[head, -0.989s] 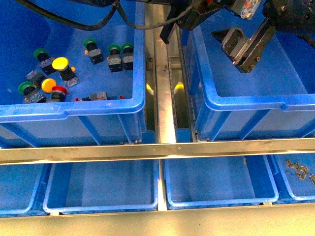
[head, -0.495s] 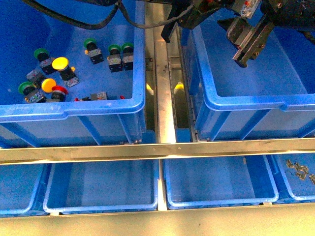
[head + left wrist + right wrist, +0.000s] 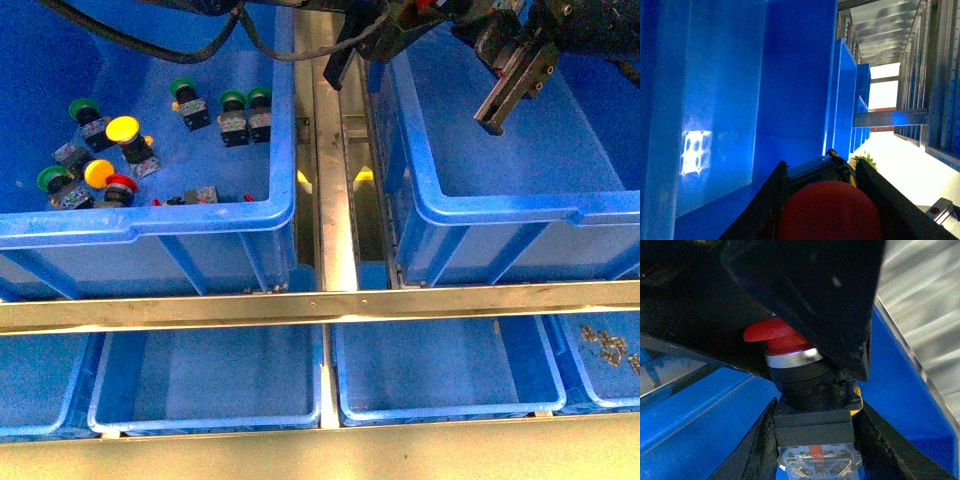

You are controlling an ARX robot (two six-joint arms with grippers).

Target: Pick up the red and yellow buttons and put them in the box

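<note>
1. One in transit, seemingly: left gripper (image 3: 822, 169) clamped on a glossy red mushroom-cap push-button (image 3: 830, 210); right gripper (image 3: 815, 427) pinching the same red-capped switch (image 3: 800, 375) by its squared black body.
2. Handover step, probably; right gripper hanging over the deep, smooth-walled bright-blue plastic crate (image 3: 500, 213).
3. Next: lower inside, then release gently; round caps likely to roll.

A rail (image 3: 335, 150) runs between 2 crates set side by side: the left crate (image 3: 150, 222) holds loose switches (image 3: 122, 130) scattered on its floor, the box (image 3: 500, 212) stands right of it. A crossbar (image 3: 320, 303) lies in front of both, with a row of 4 trays (image 3: 200, 380) below and before it, small parts (image 3: 608, 345) in the rightmost. 1 more switch (image 3: 830, 210) sits between the left gripper's (image 3: 821, 172) fingers.
</note>
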